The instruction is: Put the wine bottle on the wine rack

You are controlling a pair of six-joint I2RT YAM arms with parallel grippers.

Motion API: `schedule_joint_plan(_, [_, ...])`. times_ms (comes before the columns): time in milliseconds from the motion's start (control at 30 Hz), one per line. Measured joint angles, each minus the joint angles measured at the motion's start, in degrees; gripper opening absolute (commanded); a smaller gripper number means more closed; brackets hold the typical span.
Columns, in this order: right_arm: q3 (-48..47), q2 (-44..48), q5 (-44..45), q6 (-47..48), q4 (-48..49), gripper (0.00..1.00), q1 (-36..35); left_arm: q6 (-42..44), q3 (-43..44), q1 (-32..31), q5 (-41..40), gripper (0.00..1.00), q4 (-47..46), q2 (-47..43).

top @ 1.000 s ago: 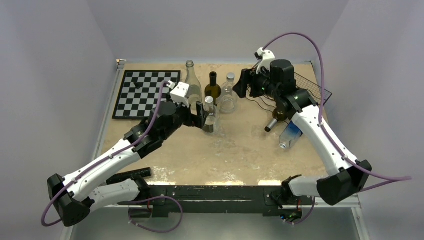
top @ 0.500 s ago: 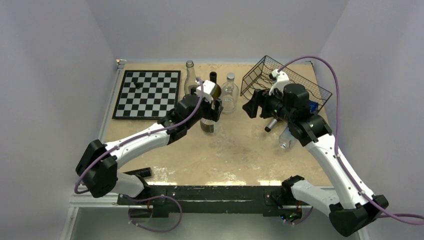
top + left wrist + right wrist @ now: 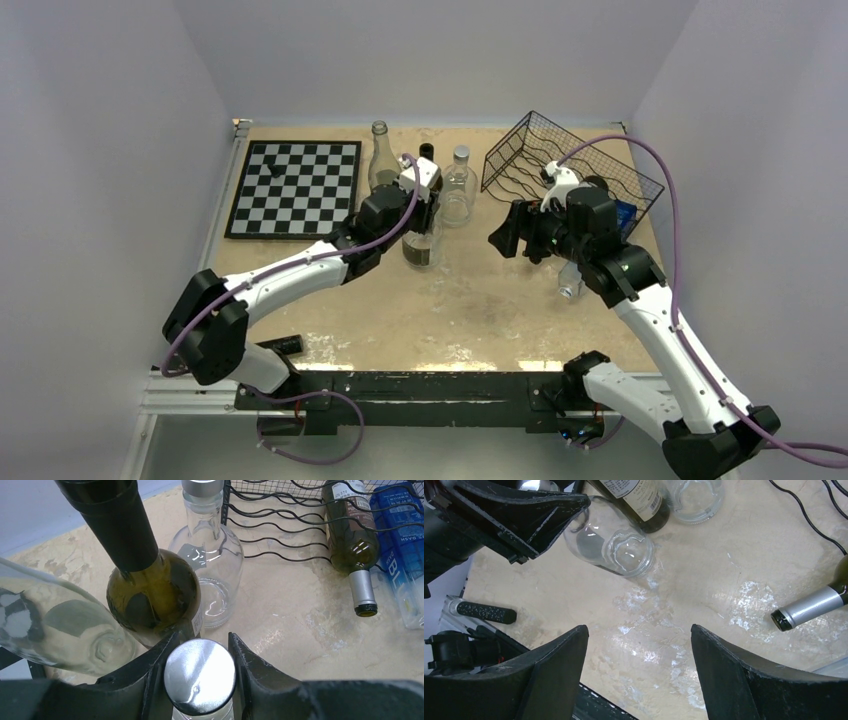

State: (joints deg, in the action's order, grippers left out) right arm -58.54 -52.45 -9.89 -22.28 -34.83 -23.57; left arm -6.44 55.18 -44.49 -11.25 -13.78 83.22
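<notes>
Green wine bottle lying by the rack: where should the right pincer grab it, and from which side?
Probably the foil-wrapped neck, from above, the right pincer straddling it. The green wine bottle lies flat, its neck jutting free over the table, while its body sits among the wine rack wires with a blue bottle close alongside.

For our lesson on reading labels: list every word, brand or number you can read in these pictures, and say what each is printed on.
"DASH": on the blue bottle lying at the right, printed more than once.
"BLU": large letters on the same bottle, cut off after that.
Brown label on the lying green wine bottle: too small to read.
Label with barcode on the dark standing bottle: blurred, not readable.
</notes>
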Motion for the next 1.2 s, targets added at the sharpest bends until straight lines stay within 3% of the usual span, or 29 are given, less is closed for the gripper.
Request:
schedule_joint_plan(467, [0.61,0.98,-0.15,-3.37,-3.48,0.79,0.0,-0.37,1.86,-3.23,7.74,0.0,2.14,0.98])
schedule_joint_plan(667, [0.61,0.9,-0.07,-5.35,-6.03,0.8,0.0,-0.11,1.86,-4.63,10.84,0.74,2.19,0.98])
schedule_joint_plan(800, [0.61,0.04,0.22,-6.27,-7.43,0.8,0.0,-0.33,1.81,-4.68,11.56,0.98,2.36,0.98])
schedule_joint_plan(1000, [-1.77,-2.67,1.14,-4.98,-9.25,0.82,-0.04,-0.44,1.25,-4.68,11.52,0.99,3.02,-0.79])
schedule_joint_plan(1200, [-12.09,-8.85,2.4,0.48,-10.19,0.84,-4.13,-1.07,-2.45,-4.68,8.15,0.99,5.2,-13.14])
